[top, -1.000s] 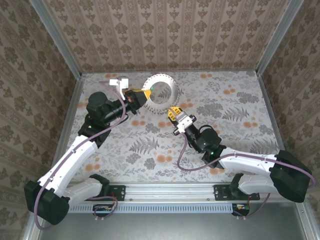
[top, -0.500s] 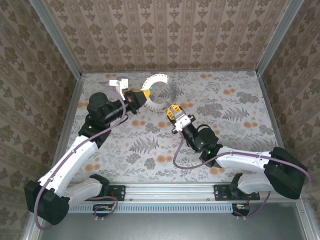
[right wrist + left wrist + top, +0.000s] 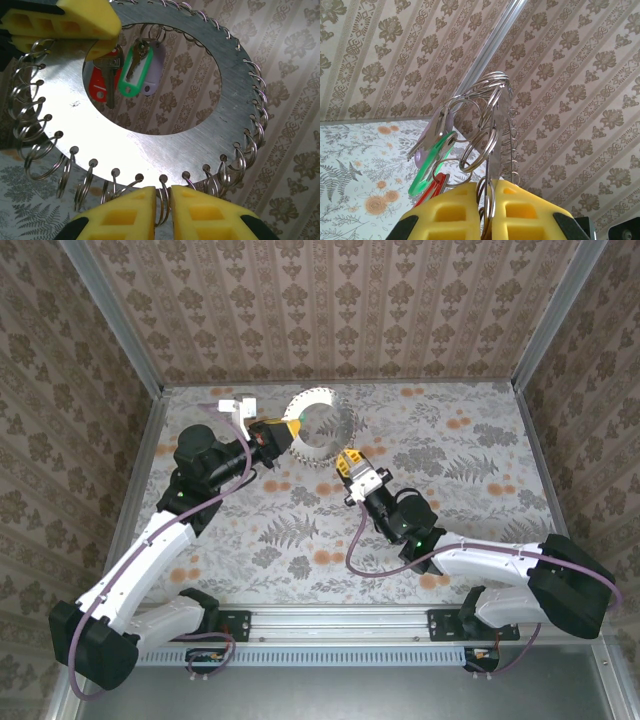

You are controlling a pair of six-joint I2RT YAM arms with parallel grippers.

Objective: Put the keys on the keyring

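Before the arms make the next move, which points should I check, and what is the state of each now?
1. Left claw grips the keyring at its edge: ok.
2. Right claw shut on one split ring: ok.
3. Green-tagged key and red-tagged key hang clear of right claw: ok.
4. Pinched split ring spread open: cannot tell.
5. A key held ready for threading: not ok.

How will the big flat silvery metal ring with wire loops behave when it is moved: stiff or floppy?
The flat silvery metal ring probably stays stiff: its plate looks rigid. Its wire loops and colour-tagged keys likely swing and rattle.
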